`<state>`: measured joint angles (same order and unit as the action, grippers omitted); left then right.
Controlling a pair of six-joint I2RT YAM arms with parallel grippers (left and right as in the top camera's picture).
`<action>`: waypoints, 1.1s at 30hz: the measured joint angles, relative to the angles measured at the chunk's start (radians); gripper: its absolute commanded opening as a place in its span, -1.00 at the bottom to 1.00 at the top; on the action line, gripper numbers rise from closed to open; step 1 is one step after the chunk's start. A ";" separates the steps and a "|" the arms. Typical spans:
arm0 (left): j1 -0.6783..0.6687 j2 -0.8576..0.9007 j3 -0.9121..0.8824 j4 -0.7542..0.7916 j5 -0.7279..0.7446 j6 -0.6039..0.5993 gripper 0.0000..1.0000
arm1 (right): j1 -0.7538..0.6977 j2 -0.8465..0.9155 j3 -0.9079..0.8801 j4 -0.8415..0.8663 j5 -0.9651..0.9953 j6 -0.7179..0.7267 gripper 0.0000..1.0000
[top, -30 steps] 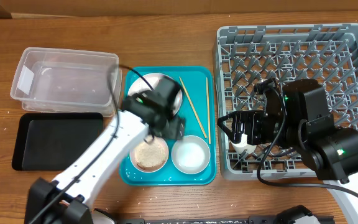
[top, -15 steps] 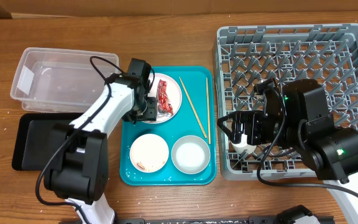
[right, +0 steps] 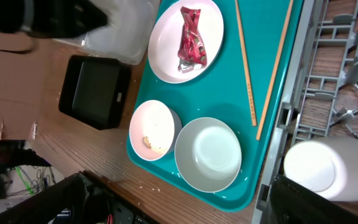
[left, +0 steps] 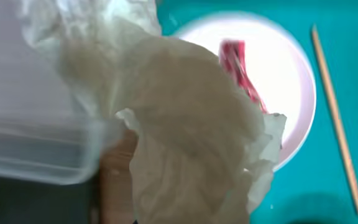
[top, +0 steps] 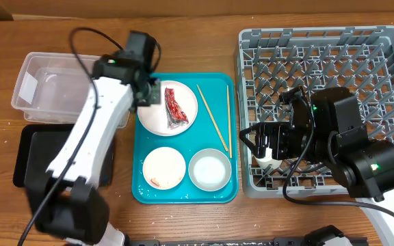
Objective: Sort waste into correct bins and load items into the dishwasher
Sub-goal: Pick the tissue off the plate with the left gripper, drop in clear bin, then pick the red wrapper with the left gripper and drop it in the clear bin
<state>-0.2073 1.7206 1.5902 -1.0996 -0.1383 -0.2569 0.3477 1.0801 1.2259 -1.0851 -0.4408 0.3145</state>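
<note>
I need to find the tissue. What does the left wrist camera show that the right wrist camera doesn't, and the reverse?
Left wrist only: the crumpled tissue, filling the view close to the lens. Right wrist only: the small plate with rice bits, the bowl, the cup in the rack. Both: the big plate with the red wrapper, the chopsticks, the teal tray.

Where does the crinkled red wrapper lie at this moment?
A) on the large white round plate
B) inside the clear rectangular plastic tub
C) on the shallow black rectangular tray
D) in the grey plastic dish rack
A: the crinkled red wrapper lies on the large white round plate, which sits on the teal tray, as the overhead and right wrist views both show.
</note>
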 measured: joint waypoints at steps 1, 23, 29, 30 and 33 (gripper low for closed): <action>0.018 -0.015 0.005 0.000 -0.018 -0.003 -0.92 | 0.000 0.000 0.000 -0.001 0.000 0.000 0.92; -0.111 0.230 -0.061 0.233 0.098 -0.027 0.33 | 0.000 0.000 0.000 0.001 0.000 0.000 0.93; -0.105 0.391 -0.071 0.232 0.167 -0.104 -0.83 | 0.000 0.027 0.000 0.003 0.000 0.000 0.90; -0.105 0.391 -0.071 0.232 0.182 -0.108 -0.90 | 0.000 0.039 0.000 0.002 0.000 0.000 0.90; -0.105 0.391 -0.067 0.193 0.219 -0.121 -0.92 | 0.000 0.058 0.000 0.001 0.000 0.000 0.89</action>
<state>-0.3119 2.1117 1.5230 -0.9062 0.0811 -0.3779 0.3477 1.1385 1.2259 -1.0843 -0.4412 0.3145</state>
